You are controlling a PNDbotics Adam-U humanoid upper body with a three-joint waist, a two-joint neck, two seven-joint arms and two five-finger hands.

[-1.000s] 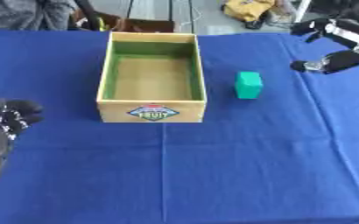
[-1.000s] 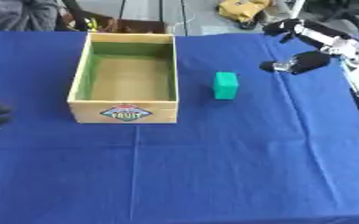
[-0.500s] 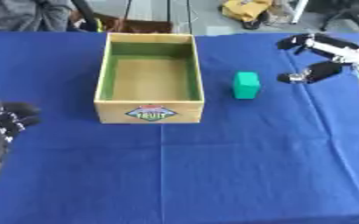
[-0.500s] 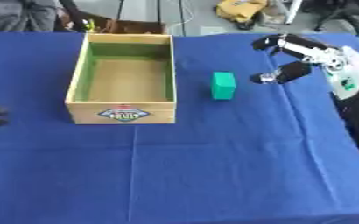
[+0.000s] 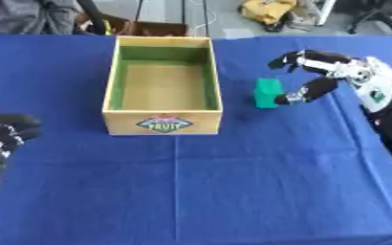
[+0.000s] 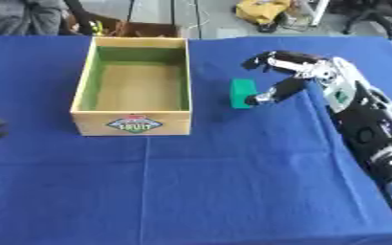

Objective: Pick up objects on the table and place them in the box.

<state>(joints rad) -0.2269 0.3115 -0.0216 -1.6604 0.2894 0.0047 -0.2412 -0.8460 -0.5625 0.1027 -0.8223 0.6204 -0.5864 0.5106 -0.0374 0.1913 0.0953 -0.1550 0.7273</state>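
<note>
Right of the wooden box (image 5: pixel 162 91), green block (image 5: pixel 267 93) stands on the blue tablecloth (image 5: pixel 233 182). Right hand (image 5: pixel 316 76) sits just beside it, fingers spread apart, thumb near its right face. Left hand (image 5: pixel 0 139) idles curled at left edge.

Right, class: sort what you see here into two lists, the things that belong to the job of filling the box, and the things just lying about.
Belongs to the job:
green block
wooden box
right hand, open beside the block

Just lying about:
blue tablecloth
left hand, idle at the left edge
yellow bag beyond the table
</note>
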